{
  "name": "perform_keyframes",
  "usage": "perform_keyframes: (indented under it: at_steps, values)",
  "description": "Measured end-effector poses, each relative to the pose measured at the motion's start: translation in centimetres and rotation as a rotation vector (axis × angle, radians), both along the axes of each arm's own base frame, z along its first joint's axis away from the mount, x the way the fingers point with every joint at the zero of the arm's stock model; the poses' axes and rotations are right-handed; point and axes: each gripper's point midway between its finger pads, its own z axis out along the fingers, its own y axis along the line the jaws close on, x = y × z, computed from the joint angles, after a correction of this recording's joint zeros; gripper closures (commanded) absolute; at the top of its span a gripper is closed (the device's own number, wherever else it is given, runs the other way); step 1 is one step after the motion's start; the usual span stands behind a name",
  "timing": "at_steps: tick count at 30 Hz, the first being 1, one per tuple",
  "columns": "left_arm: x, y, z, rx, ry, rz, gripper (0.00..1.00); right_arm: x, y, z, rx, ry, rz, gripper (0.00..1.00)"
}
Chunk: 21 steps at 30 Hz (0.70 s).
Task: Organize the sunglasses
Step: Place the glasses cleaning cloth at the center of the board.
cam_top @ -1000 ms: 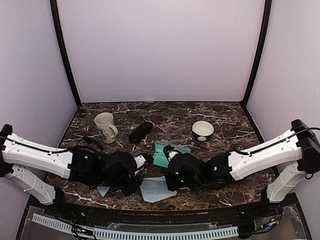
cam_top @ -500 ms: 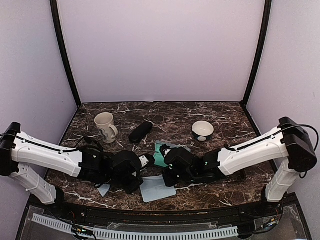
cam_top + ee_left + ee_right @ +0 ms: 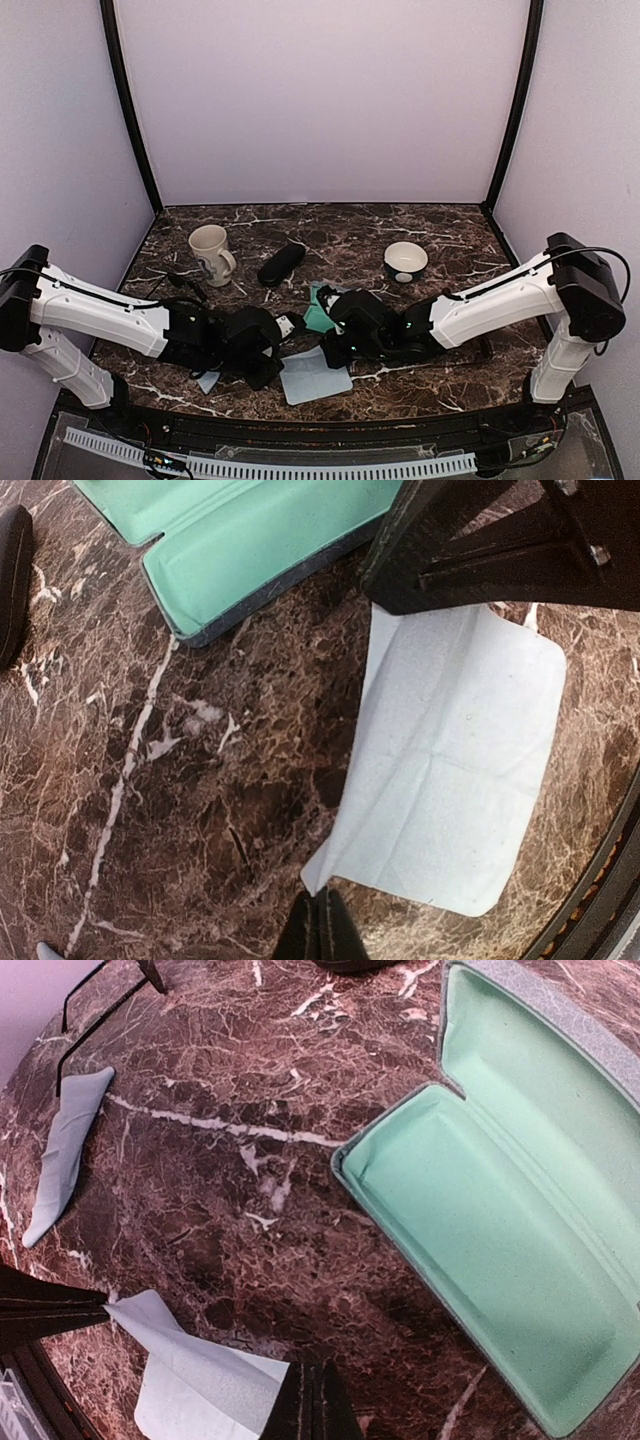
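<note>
One pair of sunglasses (image 3: 185, 284) lies left of centre near the mug; its thin arms show at the top left of the right wrist view (image 3: 98, 1000). The second pair is out of view. A pale blue cloth (image 3: 316, 375) lies between the grippers, also in the wrist views (image 3: 460, 770) (image 3: 195, 1385). My left gripper (image 3: 278, 362) (image 3: 320, 925) is shut on one corner of it. My right gripper (image 3: 326, 350) (image 3: 318, 1400) is shut on another corner. The open blue-grey case with green lining (image 3: 318, 312) (image 3: 250, 550) (image 3: 510, 1220) lies just behind them, with nothing in it.
A shut black case (image 3: 281, 264) (image 3: 12, 540) lies behind the open one. A cream mug (image 3: 210, 252) stands at the back left, a bowl (image 3: 405, 260) at the back right. A second folded cloth (image 3: 207, 380) (image 3: 62, 1155) lies by the left arm.
My right gripper has moved left toward the left one. The cloth is still spread between the two grippers.
</note>
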Motion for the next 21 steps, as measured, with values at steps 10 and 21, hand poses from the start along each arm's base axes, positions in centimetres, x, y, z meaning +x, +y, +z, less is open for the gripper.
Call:
perform_keyframes:
  at_steps: [10, 21]
  values:
    - [0.6, -0.1, -1.7, -0.001, 0.002, 0.025, 1.0, 1.0, 0.2, -1.1, 0.015, 0.005, 0.001, 1.0]
    - [2.0, 0.1, -2.1, -0.006, -0.013, 0.063, 1.0, 1.9, 0.0, -1.9, 0.025, 0.014, -0.01, 1.0]
